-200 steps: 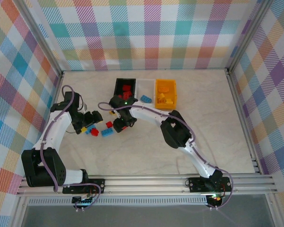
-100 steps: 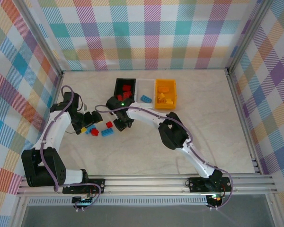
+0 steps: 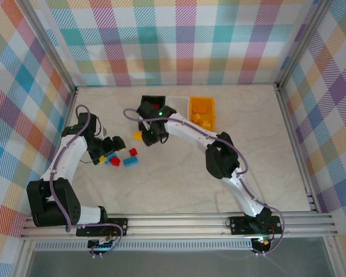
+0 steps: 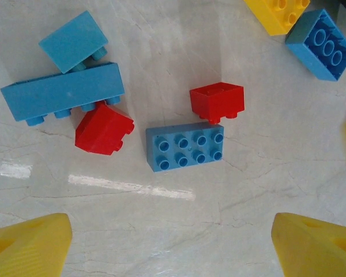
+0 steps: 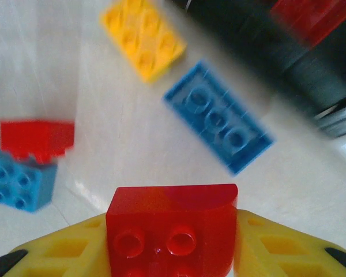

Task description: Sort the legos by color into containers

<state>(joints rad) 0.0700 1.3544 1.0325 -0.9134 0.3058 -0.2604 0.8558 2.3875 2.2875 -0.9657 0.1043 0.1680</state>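
Note:
My right gripper [image 5: 172, 245] is shut on a red lego [image 5: 172, 225], held above the table just in front of the black container [image 3: 152, 103]. In the top view that gripper [image 3: 152, 133] hangs beside a yellow lego [image 3: 138, 135]. Below it lie a blue lego [image 5: 218, 118], a yellow lego [image 5: 143, 37] and a red lego [image 5: 37, 138]. The white container [image 3: 177, 105] and yellow-orange container [image 3: 202, 113] stand to the right of the black one. My left gripper [image 3: 113, 144] is open over a blue lego [image 4: 185, 145] and two red legos [image 4: 217, 101], with nothing between its fingers [image 4: 26, 248].
More blue legos [image 4: 62, 92] lie close together at the left of the pile. The black container [image 5: 277, 52] holds red pieces. Aluminium frame rails and checkered walls close in the table [image 3: 179, 184], which is bare in front and to the right.
The right gripper has closed on the red lego, lifted it from the pile and moved back toward the black container. The left arm has not moved.

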